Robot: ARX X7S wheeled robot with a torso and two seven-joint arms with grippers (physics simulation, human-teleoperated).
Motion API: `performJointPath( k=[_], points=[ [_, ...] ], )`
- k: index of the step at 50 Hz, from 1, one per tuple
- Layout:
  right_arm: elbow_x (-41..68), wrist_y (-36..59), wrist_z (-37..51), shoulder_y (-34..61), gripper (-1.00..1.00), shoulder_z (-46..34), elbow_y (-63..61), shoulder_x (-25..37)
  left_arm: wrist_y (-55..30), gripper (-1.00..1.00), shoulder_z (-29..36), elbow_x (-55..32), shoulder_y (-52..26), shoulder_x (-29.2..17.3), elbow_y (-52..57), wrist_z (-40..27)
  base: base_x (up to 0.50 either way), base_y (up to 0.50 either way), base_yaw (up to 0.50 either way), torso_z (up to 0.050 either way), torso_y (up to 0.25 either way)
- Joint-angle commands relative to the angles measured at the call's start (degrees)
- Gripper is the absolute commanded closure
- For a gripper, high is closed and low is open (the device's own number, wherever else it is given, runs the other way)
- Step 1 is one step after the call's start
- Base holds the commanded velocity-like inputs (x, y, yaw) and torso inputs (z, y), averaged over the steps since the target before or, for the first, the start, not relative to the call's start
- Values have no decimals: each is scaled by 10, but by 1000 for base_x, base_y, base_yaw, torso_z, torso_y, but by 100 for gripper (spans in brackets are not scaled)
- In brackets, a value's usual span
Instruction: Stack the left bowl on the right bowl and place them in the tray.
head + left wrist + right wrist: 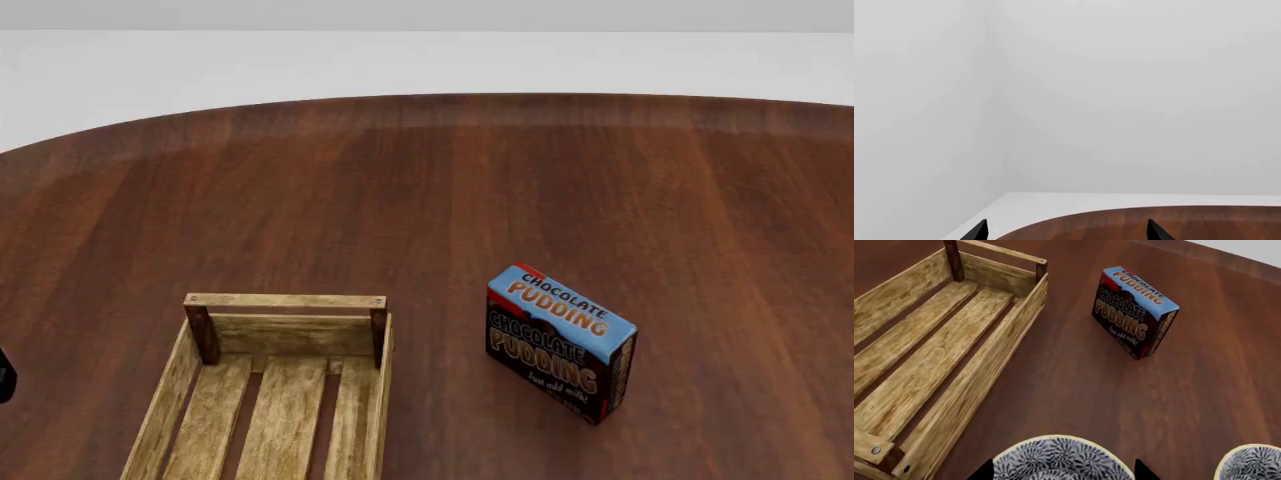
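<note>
- We count one tray (284,345), a light wooden crate with slatted bottom and sides.
- We count two bowls with a dark patterned inside and pale rim, seen only in the right wrist view: one bowl (1061,462) and a second bowl (1254,464), each partly cut off at the frame's edge.
- We count one chocolate pudding box (558,342).
- We count one wooden table (561,180).

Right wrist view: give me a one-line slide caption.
Open right gripper above a patterned bowl, second bowl beside it, empty wooden tray and chocolate pudding box beyond.

tray (284,345), pudding box (558,342) beside, table (441,180)
</note>
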Motion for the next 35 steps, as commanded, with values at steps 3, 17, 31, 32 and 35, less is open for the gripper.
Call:
performJointPath(
  k=[3,17,31,32,35],
  points=[
    [39,-26,33,-67,-100,-25,0,1,9,-100,3,1,5,-2,-5,-3,0,0,0,0,0],
    [75,-34,67,-89,-100,-43,25,14,11,-100,-1,-3,9,-4,-4,-5,0,0,0,0,0],
    [111,-55,101,-95,-100,-51,57,20,14,-100,-3,-6,13,-6,-4,-8,0,0,0,0,0],
    [112,-55,103,-95,-100,-52,60,21,15,-100,-3,-6,13,-7,-5,-8,0,0,0,0,0],
    [117,-58,109,-95,-100,-57,65,22,16,-100,-3,-7,14,-7,-5,-8,0,0,0,0,0]
  ],
)
